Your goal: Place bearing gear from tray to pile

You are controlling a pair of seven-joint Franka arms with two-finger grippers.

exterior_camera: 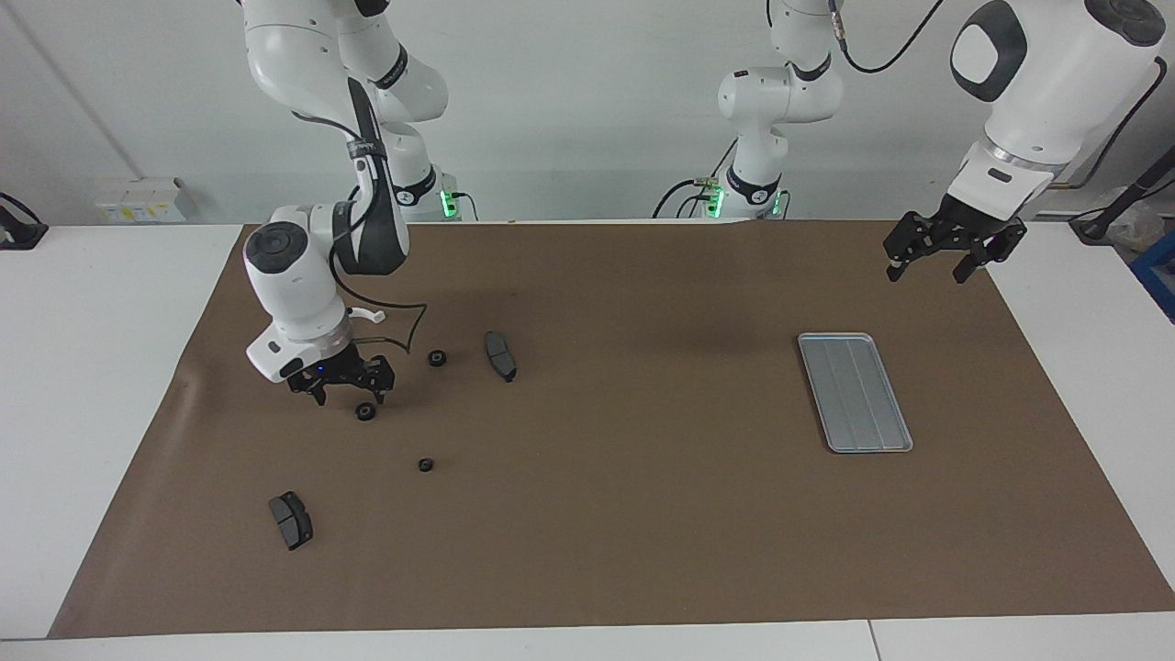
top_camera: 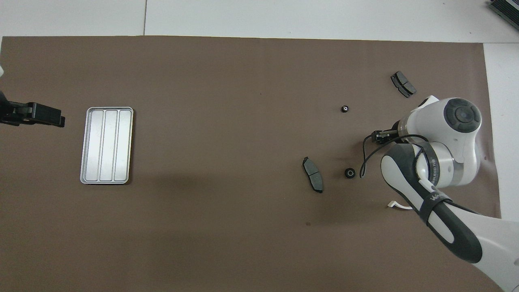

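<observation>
The grey-blue tray [exterior_camera: 855, 392] [top_camera: 106, 145] lies bare at the left arm's end of the mat. My right gripper [exterior_camera: 349, 397] [top_camera: 379, 136] hovers open low over the pile. A black bearing gear [exterior_camera: 365, 411] rests on the mat just under its fingertips, free of them. Two more gears lie close by: one [exterior_camera: 437, 358] [top_camera: 350, 173] beside a dark brake pad [exterior_camera: 500, 355] [top_camera: 312, 179], and one [exterior_camera: 425, 464] [top_camera: 344, 108] farther from the robots. A second brake pad [exterior_camera: 291, 520] [top_camera: 403, 84] lies farthest out. The white bracket [exterior_camera: 367, 315] [top_camera: 399, 205] is mostly hidden by the right arm. My left gripper [exterior_camera: 929, 272] [top_camera: 61, 120] waits open.
A brown mat [exterior_camera: 643, 551] covers the white table. The left gripper hangs in the air over the mat's edge at the left arm's end, apart from the tray. The right arm's elbow and cable hang over the pile.
</observation>
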